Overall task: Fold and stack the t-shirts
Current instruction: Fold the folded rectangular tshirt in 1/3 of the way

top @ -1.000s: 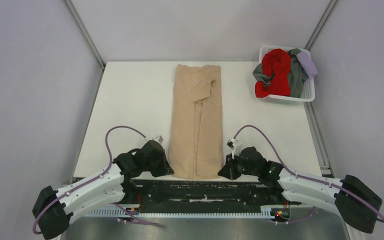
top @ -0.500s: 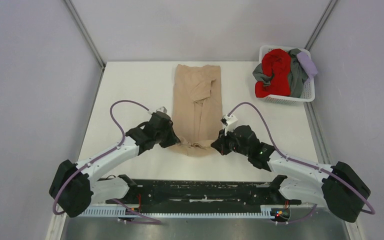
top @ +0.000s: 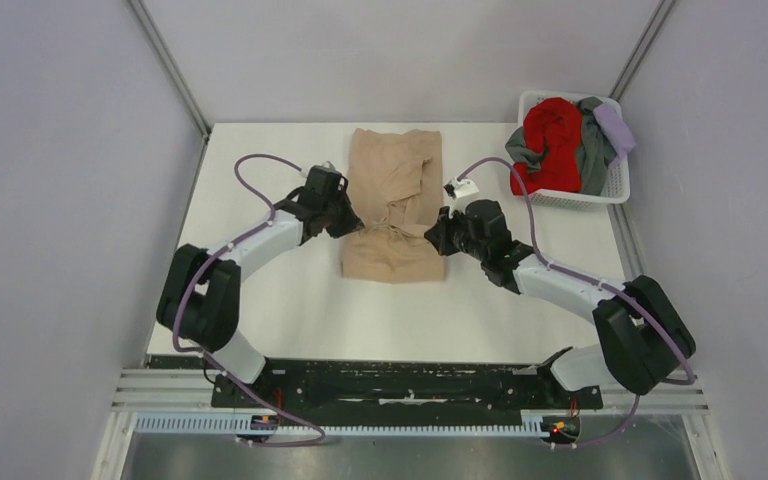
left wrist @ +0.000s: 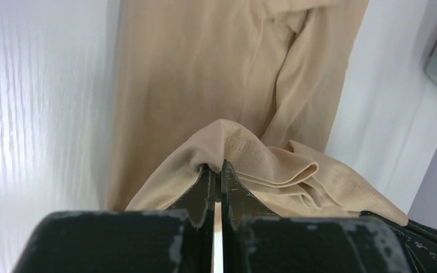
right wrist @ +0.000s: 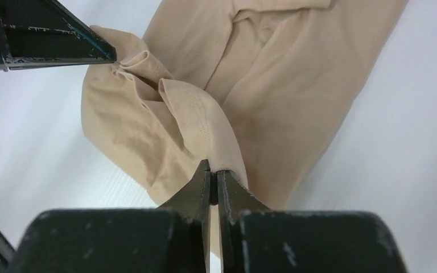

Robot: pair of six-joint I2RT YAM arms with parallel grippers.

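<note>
Halfway up the table (top: 260, 300), tan t-shirt (top: 390, 262) hem, formerly nearer.

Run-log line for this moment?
tan t-shirt: hem lifted over its middle | left fingers: shut on hem corner | right fingers: shut on other corner | lattice basket: shirts waiting

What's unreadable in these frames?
- Top view: the heaped red, grey and lavender garments overlap in the white plastic lattice basket, so the count is unclear.
- Top view: tips of the left tool and right tool are hidden under their own black housings.
- Left wrist view: the basket is cut off by the right edge.
- Both wrist views: lower layers of the tan cloth t-shirt are hidden under its lifted fold.
</note>
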